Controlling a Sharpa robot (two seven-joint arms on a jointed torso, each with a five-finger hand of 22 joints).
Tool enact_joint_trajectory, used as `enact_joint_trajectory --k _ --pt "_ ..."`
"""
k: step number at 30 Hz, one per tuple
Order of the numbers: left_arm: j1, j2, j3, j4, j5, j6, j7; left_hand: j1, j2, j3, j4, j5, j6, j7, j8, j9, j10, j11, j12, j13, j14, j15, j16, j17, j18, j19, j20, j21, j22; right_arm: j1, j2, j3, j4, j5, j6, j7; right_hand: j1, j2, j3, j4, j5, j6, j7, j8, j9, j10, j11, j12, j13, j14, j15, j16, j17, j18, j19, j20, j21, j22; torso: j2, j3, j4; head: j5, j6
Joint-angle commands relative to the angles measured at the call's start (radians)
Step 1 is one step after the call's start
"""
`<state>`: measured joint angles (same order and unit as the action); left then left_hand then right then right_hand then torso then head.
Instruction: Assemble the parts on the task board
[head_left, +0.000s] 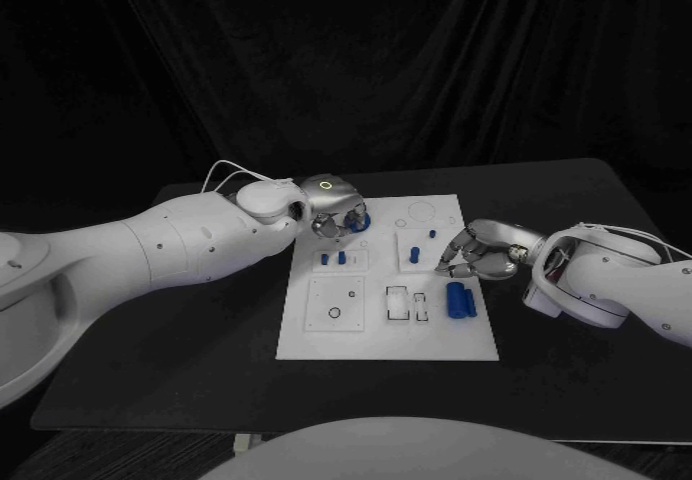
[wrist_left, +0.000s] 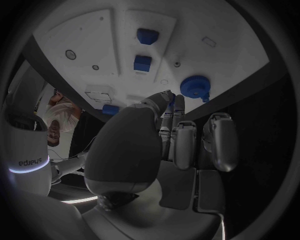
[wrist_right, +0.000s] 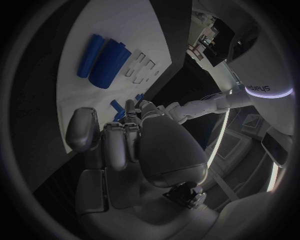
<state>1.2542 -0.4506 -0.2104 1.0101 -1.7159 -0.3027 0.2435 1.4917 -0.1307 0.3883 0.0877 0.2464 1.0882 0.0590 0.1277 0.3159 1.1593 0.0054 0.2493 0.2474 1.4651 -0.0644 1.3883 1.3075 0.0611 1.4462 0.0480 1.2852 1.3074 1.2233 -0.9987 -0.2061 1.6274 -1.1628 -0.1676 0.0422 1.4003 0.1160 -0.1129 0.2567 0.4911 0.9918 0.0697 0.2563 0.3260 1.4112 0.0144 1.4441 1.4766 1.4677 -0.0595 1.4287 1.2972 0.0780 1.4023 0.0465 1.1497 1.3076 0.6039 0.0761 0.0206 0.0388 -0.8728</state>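
Several small blue plastic parts already stand in the white rectangular task board (head_left: 433, 345): we see two short pegs (head_left: 333, 258) in a left panel and two more (head_left: 415, 252) in the panel beside it. A pair of blue cylinders (head_left: 460, 300) lies loose near the board's right edge, and a round blue disc-shaped part (wrist_left: 195, 87) sits at the far left corner. We judge the assembly partly done, with the cylinders and the outlined slots (head_left: 407, 304) left to fill.

Our left hand (head_left: 335, 215) hovers over the far left corner, fingers curled toward the disc; whether it grips the disc we cannot tell. Our right hand (head_left: 480, 255) hangs at the board's right edge, fingers curled in, and we see nothing held in it.

Both hands crowd the far half of the board, so the near half offers open room. The disc lies close to the board's edge.
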Motion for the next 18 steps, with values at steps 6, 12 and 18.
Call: enact_joint_trajectory --k 6,12,18 --pt "0.030 -0.055 0.001 0.049 0.001 0.000 -0.003 -0.008 -0.005 0.004 -0.008 -0.016 -0.006 0.001 -0.010 -0.005 0.006 0.000 -0.009 -0.005 0.034 -0.005 -0.001 -0.003 0.000 0.000 -0.005 -0.002 0.182 0.001 0.000 0.001 -0.001 0.000 0.014 -0.017 0.015 0.003 0.001 0.004 0.003 -0.002 0.004 -0.001 -0.001 0.010 -0.018 -0.005 -0.176 0.023 -0.005 -0.004 -0.001 0.012 -0.005 0.000 -0.006 0.143 0.002 0.0005 0.0000 -0.001 0.000" --pt "0.034 -0.072 0.000 0.049 0.001 0.019 -0.001 -0.012 -0.008 0.008 -0.008 -0.026 -0.014 -0.001 -0.019 -0.009 0.005 0.000 -0.018 -0.010 0.033 -0.005 -0.003 -0.007 0.001 -0.002 -0.004 -0.008 0.180 0.000 0.003 0.000 -0.004 0.000 0.020 -0.020 0.016 0.003 0.001 0.004 0.003 -0.002 0.004 -0.001 -0.001 0.010 -0.018 -0.005 -0.176 0.022 -0.005 -0.004 -0.001 0.012 -0.005 0.000 -0.006 0.143 0.004 -0.0014 -0.0010 0.002 0.000" --pt "0.035 -0.078 0.000 0.037 0.001 0.034 0.001 -0.014 -0.009 0.009 -0.007 -0.033 -0.015 -0.001 -0.021 -0.010 0.004 0.000 -0.022 -0.012 0.032 -0.005 -0.006 -0.011 0.002 -0.003 -0.004 -0.011 0.179 0.000 0.007 0.000 -0.008 0.000 0.025 -0.022 0.019 0.002 0.003 0.003 0.004 -0.002 0.004 -0.001 -0.001 0.009 -0.018 -0.006 -0.178 0.021 -0.005 -0.006 -0.003 0.012 -0.006 0.000 -0.008 0.142 0.003 -0.0001 -0.0017 0.004 0.000"
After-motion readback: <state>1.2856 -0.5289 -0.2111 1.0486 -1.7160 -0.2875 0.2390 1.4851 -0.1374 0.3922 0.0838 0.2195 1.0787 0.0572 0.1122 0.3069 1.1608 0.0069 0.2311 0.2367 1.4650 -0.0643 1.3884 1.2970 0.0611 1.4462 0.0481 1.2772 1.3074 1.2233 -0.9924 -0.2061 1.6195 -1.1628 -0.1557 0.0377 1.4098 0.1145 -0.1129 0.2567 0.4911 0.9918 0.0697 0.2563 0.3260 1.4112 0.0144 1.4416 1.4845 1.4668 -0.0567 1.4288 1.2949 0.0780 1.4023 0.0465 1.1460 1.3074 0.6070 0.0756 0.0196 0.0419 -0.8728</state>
